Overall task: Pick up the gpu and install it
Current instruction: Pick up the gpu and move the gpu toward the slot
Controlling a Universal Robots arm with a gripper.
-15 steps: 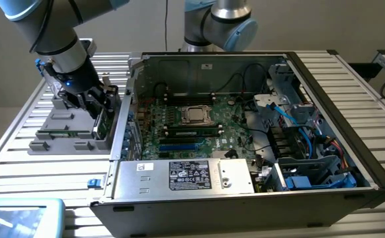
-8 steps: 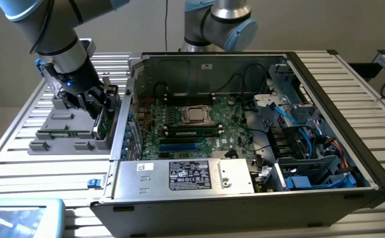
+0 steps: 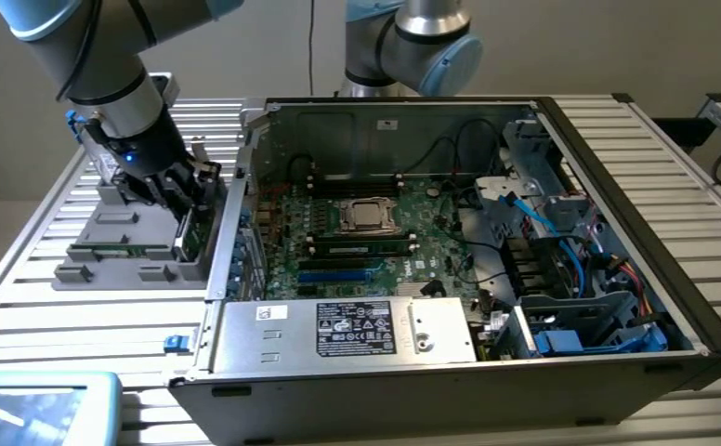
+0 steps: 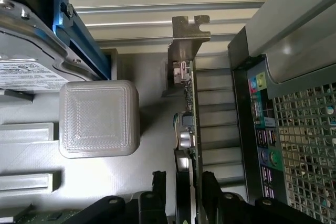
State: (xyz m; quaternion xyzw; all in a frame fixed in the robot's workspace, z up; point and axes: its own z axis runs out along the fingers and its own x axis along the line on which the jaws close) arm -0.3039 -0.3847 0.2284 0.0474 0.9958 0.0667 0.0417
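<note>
The gpu [image 3: 190, 229] stands on edge in the grey holder tray [image 3: 112, 265], just outside the computer case on the exterior view's left. In the wrist view the gpu [image 4: 187, 103] shows as a thin green board with its silver end bracket [image 4: 189, 32] at the far end. My gripper [image 3: 187, 206] is lowered over the card. In the wrist view the gripper [image 4: 185, 184] straddles it, one black finger [image 4: 158, 184] on each side with a narrow gap still showing. The card rests in its slot.
The open computer case [image 3: 609, 186] with its motherboard [image 3: 360, 232] lies on the exterior view's right of the tray. Its rear port panel [image 4: 262, 135] runs close beside the card. A grey drive with a white label [image 4: 26, 72] and a grey block [image 4: 98, 119] sit in the tray.
</note>
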